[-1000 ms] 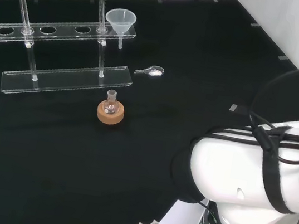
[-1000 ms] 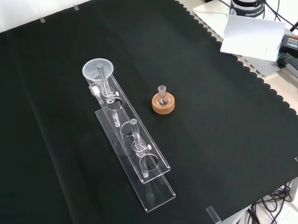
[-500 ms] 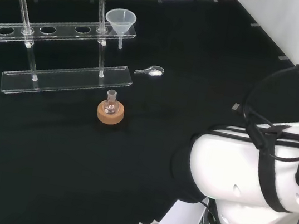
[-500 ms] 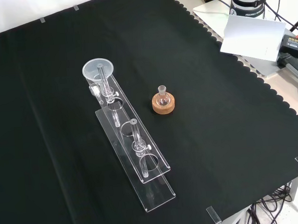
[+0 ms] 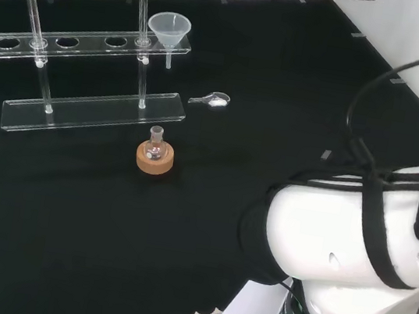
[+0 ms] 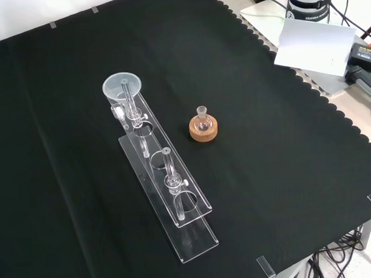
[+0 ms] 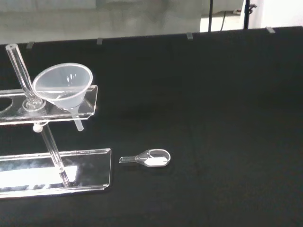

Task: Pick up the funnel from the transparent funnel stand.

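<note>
From my remote station I see the funnel (image 5: 169, 30) seated in the end hole of the transparent funnel stand (image 5: 82, 110), its spout hanging below the upper rail. In the head view the funnel sits toward 11 o'clock of the black-clothed surface (image 5: 285, 73), at the right end of the stand; in the front view that end points to 12 o'clock. The stand has a flat base plate, two upright rods and a top rail with round holes. A small round flask (image 5: 155, 146) stands upright on a cork ring (image 5: 154, 160), near the stand's base and apart from it, at about 5 o'clock from the funnel in the head view. A small clear scoop (image 5: 211, 100) holding a little white powder lies flat on the cloth near the stand's right end. I cannot tell how the robot hand is posed. The arm's white links (image 5: 354, 242) stand at 4 o'clock in the head view.
</note>
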Robot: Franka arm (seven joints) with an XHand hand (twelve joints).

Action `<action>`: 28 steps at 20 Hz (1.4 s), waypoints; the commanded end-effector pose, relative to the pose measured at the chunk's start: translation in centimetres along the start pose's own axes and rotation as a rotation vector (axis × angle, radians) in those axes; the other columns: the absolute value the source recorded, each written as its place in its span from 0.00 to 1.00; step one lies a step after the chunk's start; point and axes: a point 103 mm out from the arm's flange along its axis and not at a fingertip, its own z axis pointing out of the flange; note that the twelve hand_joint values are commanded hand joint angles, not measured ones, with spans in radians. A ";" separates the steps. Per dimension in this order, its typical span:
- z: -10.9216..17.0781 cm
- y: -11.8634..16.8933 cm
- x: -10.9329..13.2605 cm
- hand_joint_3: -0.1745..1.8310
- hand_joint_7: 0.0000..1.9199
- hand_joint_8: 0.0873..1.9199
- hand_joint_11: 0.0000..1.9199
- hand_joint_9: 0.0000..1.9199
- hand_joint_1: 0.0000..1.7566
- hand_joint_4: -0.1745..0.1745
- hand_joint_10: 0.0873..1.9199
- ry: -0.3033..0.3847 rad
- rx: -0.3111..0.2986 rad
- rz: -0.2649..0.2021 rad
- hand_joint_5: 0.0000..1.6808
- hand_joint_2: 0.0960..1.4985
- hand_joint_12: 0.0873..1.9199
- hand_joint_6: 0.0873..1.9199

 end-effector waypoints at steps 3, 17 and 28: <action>2.4 5.6 -1.1 0.28 0.00 0.05 0.06 0.07 0.00 0.57 0.29 0.013 0.050 -0.045 0.09 0.77 0.69 0.00; 5.4 12.6 5.6 0.25 0.01 0.10 0.03 0.07 0.04 0.49 0.31 -0.042 0.097 -0.121 0.12 0.73 0.70 0.00; 8.8 15.2 10.8 0.22 0.02 0.21 0.03 0.09 0.16 0.43 0.33 -0.124 0.172 -0.158 0.16 0.66 0.71 0.00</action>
